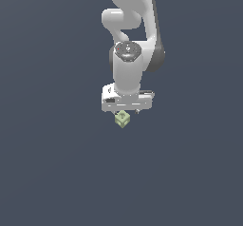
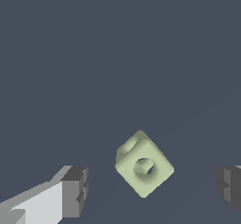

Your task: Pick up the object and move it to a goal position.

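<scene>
The arm (image 1: pixel 128 68) is rendered in a smooth white shell with a soft sheen, like moulded plastic, and darker grey sections are seen at its joints. The end effector (image 2: pixel 153 188) is finished in the same white, while its fingertips (image 2: pixel 75 190) are capped with matt dark grey ribbed pads. The cube (image 2: pixel 143 166) is shown as pale yellow-green, smooth and matt. The worktop (image 1: pixel 47 173) appears as a flat, untextured matt slate grey.
</scene>
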